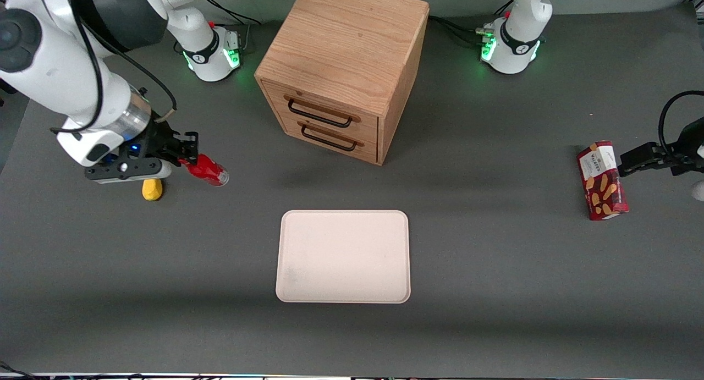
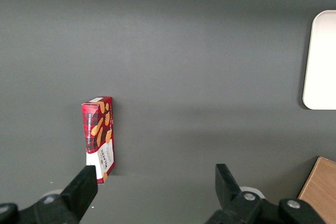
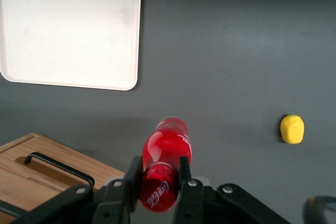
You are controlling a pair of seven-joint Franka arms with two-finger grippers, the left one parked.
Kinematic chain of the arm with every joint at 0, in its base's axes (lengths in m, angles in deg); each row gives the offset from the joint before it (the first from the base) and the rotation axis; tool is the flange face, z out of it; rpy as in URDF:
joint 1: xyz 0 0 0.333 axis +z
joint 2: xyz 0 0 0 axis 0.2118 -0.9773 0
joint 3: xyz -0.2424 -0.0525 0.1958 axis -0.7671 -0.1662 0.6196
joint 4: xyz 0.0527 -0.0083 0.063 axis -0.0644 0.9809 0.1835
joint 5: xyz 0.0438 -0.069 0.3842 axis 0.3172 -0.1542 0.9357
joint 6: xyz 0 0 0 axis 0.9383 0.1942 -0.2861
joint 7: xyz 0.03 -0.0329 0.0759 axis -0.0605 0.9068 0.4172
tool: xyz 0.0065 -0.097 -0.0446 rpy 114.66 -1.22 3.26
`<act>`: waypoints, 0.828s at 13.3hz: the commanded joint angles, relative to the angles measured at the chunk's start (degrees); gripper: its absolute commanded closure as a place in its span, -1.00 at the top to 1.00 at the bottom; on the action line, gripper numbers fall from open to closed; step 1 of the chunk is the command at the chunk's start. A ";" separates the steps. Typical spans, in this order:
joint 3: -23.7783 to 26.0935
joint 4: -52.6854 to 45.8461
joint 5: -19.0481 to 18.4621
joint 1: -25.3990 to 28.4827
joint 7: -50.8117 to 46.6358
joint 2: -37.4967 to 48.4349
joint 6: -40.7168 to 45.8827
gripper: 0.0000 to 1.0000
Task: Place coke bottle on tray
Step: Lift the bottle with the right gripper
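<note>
Gripper (image 1: 184, 155): raised above the table toward the working arm's end, fingers (image 3: 185, 174) clamped on the coke bottle (image 1: 208, 170). Bottle: lying tilted in the grip, off the table surface, well apart from the tray (image 1: 344, 256).
Tray: flat on the table (image 1: 495, 286), nearer the front camera than the bottle, nothing on it.
Yellow lump (image 1: 152, 189): on the table, well below the gripper and off to one side, farther from the camera than the tray.
Biscuit box (image 1: 602, 180): toward the parked arm's end.
Wooden cabinet (image 1: 344, 66): two drawers, farther from the camera than the tray.
</note>
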 commanded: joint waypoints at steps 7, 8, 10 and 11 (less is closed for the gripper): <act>0.36 -19.77 0.09 0.40 0.32 -10.25 7.83 -1.00; 0.62 -22.49 0.17 0.49 -0.04 -12.36 7.84 -1.00; 1.59 -27.76 0.08 1.80 -1.79 -16.49 7.84 -1.00; 1.77 -30.49 0.17 2.59 -3.71 -18.60 7.84 -1.00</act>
